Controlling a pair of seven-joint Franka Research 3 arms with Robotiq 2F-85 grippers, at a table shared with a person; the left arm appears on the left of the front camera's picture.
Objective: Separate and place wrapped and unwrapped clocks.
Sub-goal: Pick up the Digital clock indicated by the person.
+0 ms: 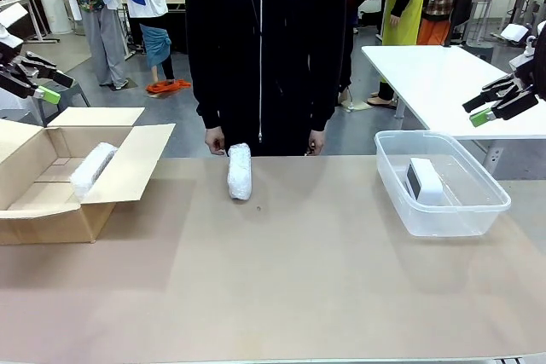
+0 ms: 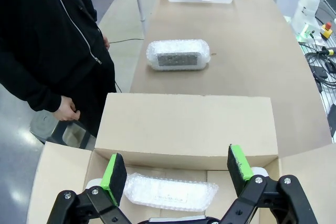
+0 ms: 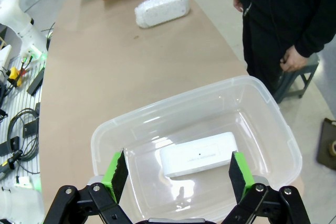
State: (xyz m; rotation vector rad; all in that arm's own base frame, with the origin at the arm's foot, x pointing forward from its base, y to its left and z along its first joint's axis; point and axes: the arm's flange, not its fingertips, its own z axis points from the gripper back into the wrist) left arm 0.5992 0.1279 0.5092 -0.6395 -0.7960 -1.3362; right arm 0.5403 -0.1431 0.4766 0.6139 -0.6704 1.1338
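One wrapped clock [image 1: 240, 171] [image 2: 178, 54] [image 3: 161, 9] lies on the table in front of the person, untouched. Another wrapped bundle [image 1: 93, 169] [image 2: 170, 192] rests inside the open cardboard box [image 1: 51, 210] [image 2: 189, 129] at the left. The bare white clock [image 1: 426, 182] [image 3: 198, 154] lies in the clear plastic bin [image 1: 444, 219] [image 3: 105, 129] at the right. My left gripper [image 1: 55, 87] [image 2: 176, 167] hovers open above the box. Over the bin, my right gripper [image 1: 471, 112] [image 3: 176, 169] is raised, open and holding nothing.
The person stands at the far edge with both hands [image 1: 215, 141] [image 1: 317, 142] hanging near the table's rim, close to the loose bundle. A white table [image 1: 444, 74] stands behind at the right. Wide bare tabletop lies between box and bin.
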